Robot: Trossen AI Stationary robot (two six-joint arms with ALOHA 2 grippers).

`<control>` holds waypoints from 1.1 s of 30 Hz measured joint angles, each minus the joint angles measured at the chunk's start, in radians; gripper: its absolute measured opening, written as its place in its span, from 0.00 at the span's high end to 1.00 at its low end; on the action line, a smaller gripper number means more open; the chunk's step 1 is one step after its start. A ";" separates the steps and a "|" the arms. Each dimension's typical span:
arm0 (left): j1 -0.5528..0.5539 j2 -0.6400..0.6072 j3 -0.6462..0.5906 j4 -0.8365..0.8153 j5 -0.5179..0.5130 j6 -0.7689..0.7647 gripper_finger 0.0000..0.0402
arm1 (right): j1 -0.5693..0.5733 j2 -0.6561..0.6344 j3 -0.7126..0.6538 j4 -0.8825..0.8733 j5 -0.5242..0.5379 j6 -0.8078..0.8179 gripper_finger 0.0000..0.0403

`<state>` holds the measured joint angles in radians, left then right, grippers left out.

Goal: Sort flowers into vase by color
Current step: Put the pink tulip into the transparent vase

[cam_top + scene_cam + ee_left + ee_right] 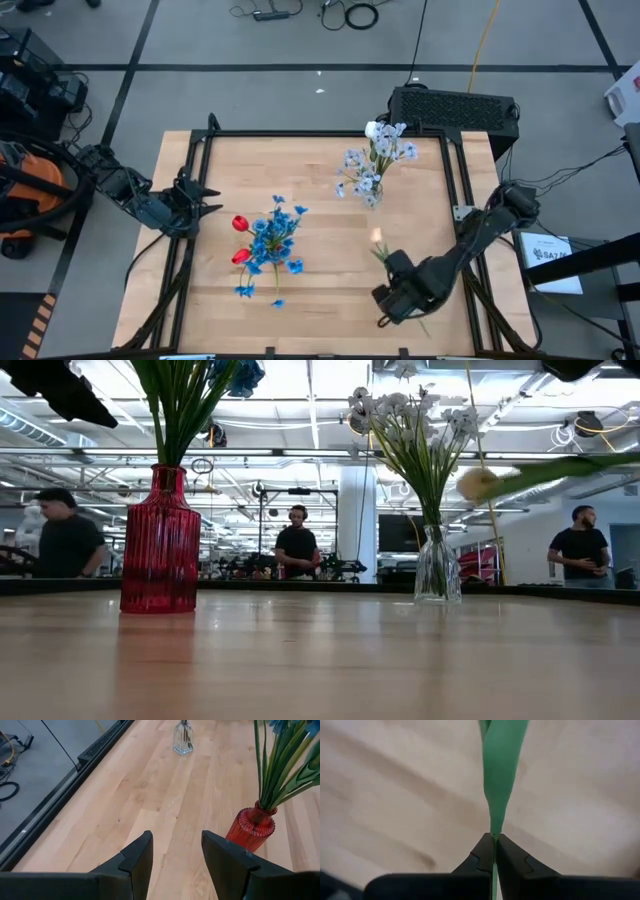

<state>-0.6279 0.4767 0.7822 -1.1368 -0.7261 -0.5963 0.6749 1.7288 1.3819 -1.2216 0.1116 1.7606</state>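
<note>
A red ribbed vase (262, 250) (160, 545) (251, 826) stands left of the table's middle and holds bright blue flowers (275, 232) and red tulips (240, 224). A clear glass vase (373, 195) (437, 567) (183, 738) farther back holds pale bluish-white sprays (380, 155) (415, 420). My right gripper (394, 263) (495, 838), near the table's right front, is shut on a cream-white tulip (377, 237) (478, 483). My left gripper (205, 200) (176, 851) waits open at the table's left edge, beside the red vase. My right gripper pinches the tulip's green stem or leaf (496, 817) between its two fingers, at their free ends. The fingers point nearly straight down at the table. The flower is lifted clear of the table and lies nearly level, its cream head (478, 483) leading and its stem (565, 467) trailing toward the gripper.
A black frame (190, 250) rims the wooden table. A black box (455, 108) sits beyond the far right corner. Bare wood (330, 270) lies between the red vase and my right gripper. People (297, 545) stand in the room behind the table.
</note>
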 joint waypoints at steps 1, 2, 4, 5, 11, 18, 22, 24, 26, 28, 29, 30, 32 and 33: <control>0.000 0.000 0.000 0.000 0.000 0.000 0.56 | 0.005 -0.013 -0.011 0.006 0.047 0.041 1.00; 0.000 0.000 0.000 0.000 0.000 0.000 0.56 | 0.009 -0.031 -0.023 0.017 0.082 0.073 1.00; 0.000 0.000 0.000 0.000 -0.001 0.000 0.56 | 0.014 -0.083 -0.066 0.058 0.162 0.121 1.00; 0.000 0.000 0.000 0.000 -0.001 0.001 0.56 | 0.018 -0.113 -0.094 0.084 0.207 0.132 1.00; 0.000 -0.001 0.000 -0.001 -0.002 0.001 0.56 | 0.022 -0.354 -0.331 0.202 0.374 0.120 1.00; 0.000 -0.003 -0.020 0.095 0.068 0.017 0.56 | 0.022 -0.671 -0.579 0.274 0.568 0.100 1.00; 0.000 -0.003 -0.105 0.252 0.115 0.008 0.56 | 0.011 -0.807 -0.638 0.273 0.629 0.064 1.00; 0.000 -0.004 -0.156 0.331 0.107 -0.019 0.56 | 0.003 -0.855 -0.642 0.269 0.627 0.007 1.00; 0.012 -0.008 -0.209 0.407 0.085 -0.036 0.56 | -0.007 -0.896 -0.642 0.265 0.627 -0.059 1.00; 0.041 -0.011 -0.260 0.496 0.080 -0.032 0.56 | -0.017 -0.933 -0.642 0.261 0.627 -0.119 1.00; 0.061 -0.011 -0.287 0.541 0.082 -0.022 0.56 | -0.022 -0.950 -0.642 0.258 0.627 -0.146 1.00; 0.083 -0.011 -0.314 0.580 0.094 -0.019 0.56 | -0.029 -0.967 -0.642 0.258 0.626 -0.172 1.00; 0.139 -0.011 -0.365 0.653 0.119 -0.013 0.56 | -0.040 -0.997 -0.642 0.258 0.626 -0.222 1.00; 0.170 -0.011 -0.386 0.698 0.131 0.002 0.56 | -0.043 -1.010 -0.642 0.258 0.627 -0.245 1.00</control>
<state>-0.4580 0.4660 0.3958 -0.4389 -0.5954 -0.5939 0.6317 0.7186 0.7395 -0.9634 0.7383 1.5154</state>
